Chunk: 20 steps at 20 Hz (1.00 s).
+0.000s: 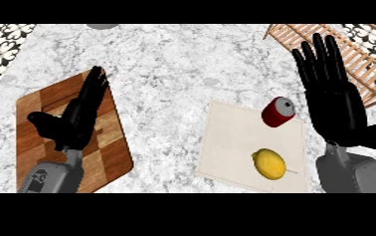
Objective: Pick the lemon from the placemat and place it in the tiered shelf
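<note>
The lemon (269, 164) lies on the placemat (229, 145), near its front edge, long axis running roughly front to back. A red can (278, 112) stands on the same mat, behind the lemon and apart from it. The right robot hand (332, 98) is the nearer: flat open, empty, just right of the mat, with the lemon to its front-left. The tiered shelf (345, 51) sits behind that hand. The left robot hand (73, 118) rests open over the cutting board (110, 150), well apart.
</note>
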Each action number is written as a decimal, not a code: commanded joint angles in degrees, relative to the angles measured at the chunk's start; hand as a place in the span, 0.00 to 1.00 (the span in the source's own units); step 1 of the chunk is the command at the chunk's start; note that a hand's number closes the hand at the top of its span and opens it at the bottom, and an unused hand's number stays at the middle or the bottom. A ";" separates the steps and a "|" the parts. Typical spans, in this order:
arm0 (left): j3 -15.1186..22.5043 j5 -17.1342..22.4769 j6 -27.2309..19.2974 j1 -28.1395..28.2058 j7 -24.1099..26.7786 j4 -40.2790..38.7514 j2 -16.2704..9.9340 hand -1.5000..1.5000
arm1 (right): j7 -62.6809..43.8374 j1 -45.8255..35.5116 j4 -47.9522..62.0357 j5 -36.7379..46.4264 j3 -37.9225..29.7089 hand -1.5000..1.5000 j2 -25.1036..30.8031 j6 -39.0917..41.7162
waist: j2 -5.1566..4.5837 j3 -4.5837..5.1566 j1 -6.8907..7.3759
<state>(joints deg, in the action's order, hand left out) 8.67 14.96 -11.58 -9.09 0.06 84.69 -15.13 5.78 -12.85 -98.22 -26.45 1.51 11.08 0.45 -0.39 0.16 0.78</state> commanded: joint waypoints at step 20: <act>-9.02 1.41 7.48 12.31 -3.24 -3.34 -12.90 0.50 | -11.63 27.80 -10.85 67.26 29.50 0.00 6.57 -26.45 | 0.91 0.06 -1.68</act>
<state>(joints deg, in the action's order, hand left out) 1.32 15.14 -5.78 1.09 -2.84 81.68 -26.42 0.99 10.86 -104.46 30.05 29.25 14.47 -23.50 0.51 -0.04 -0.73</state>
